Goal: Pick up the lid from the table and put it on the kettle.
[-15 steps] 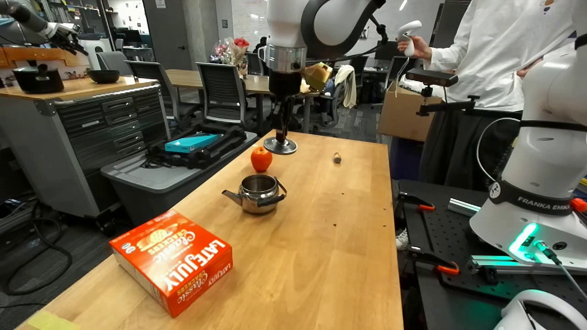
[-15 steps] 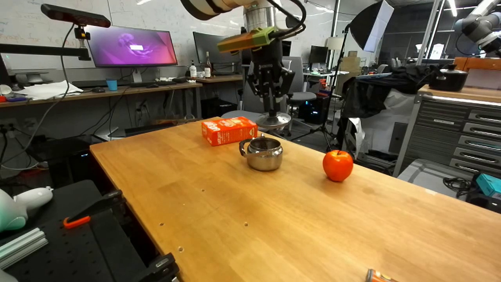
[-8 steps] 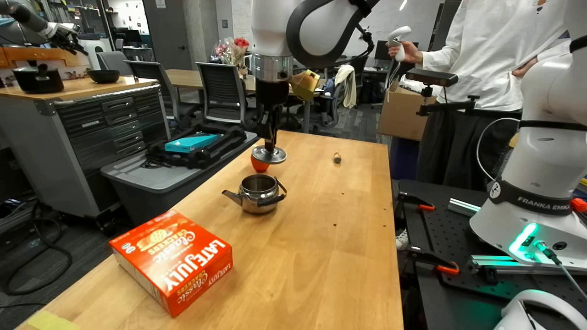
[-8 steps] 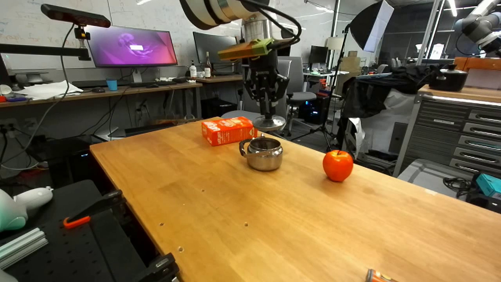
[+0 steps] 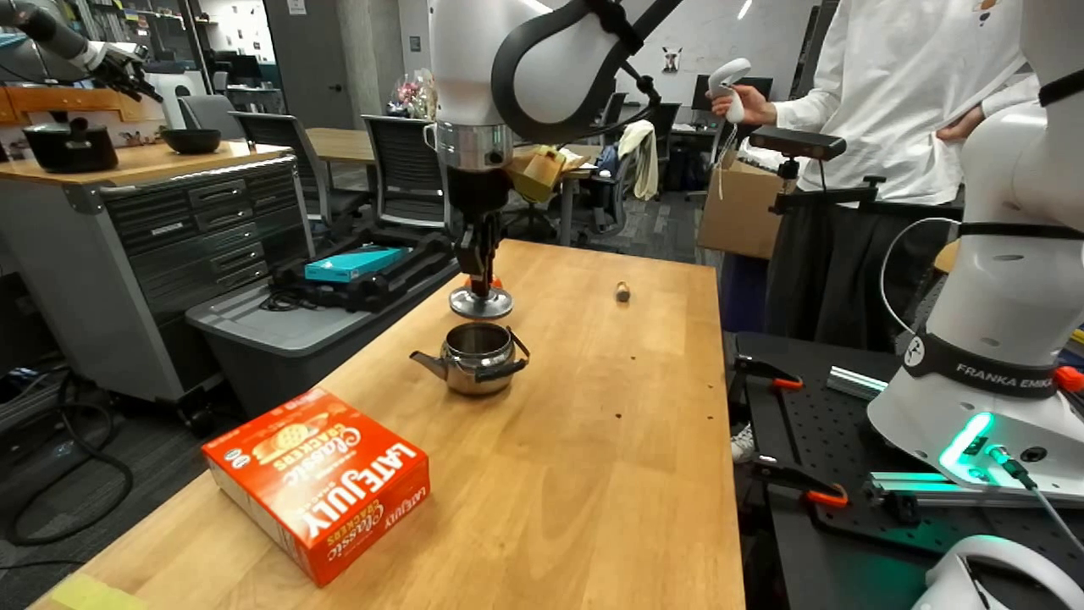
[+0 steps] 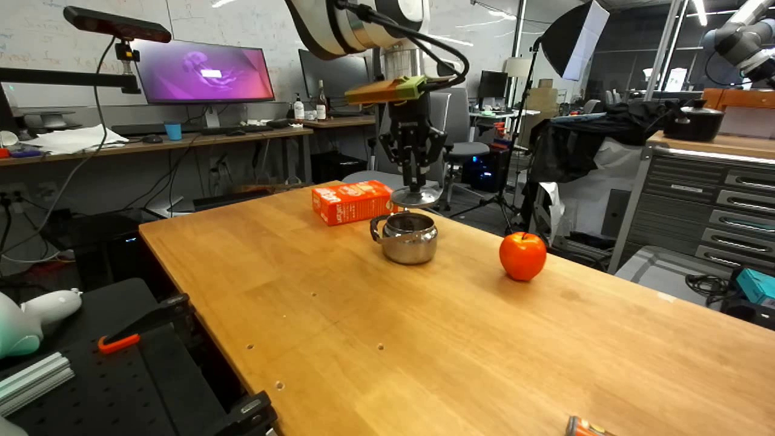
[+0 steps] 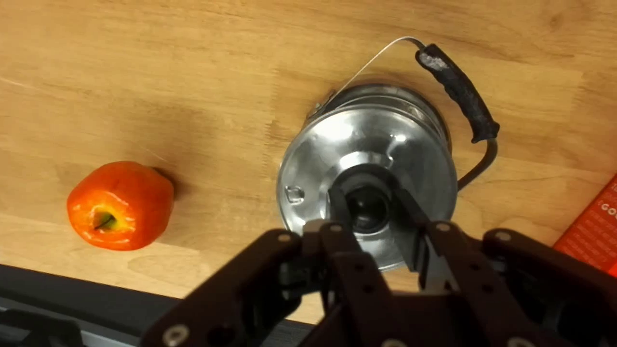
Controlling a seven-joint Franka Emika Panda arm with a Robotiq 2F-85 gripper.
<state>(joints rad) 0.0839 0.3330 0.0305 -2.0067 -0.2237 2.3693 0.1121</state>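
Observation:
The lid [image 5: 480,303] is a shiny round disc with a dark knob, held level in the air; it also shows in an exterior view [image 6: 416,197] and in the wrist view [image 7: 385,140]. My gripper [image 5: 480,284] is shut on the lid's knob, with a finger on each side of it in the wrist view [image 7: 367,205]. The kettle [image 5: 478,373] stands upright on the table with its top open and its handle folded to the side. The lid is just above the kettle [image 6: 412,245], apart from it. In the wrist view the lid hides most of the kettle [image 7: 429,108].
A red apple [image 6: 522,256] stands beside the kettle; the lid partly hides it in an exterior view. A red cracker box [image 5: 322,479] lies on the kettle's other side. A small cylinder [image 5: 622,291] lies on the table [image 5: 627,500]. A grey bin [image 5: 254,339] stands beyond the table edge.
The gripper with the lid has moved from beyond the apple toward the kettle and lower, and is now above it. The kettle, apple and box have not moved.

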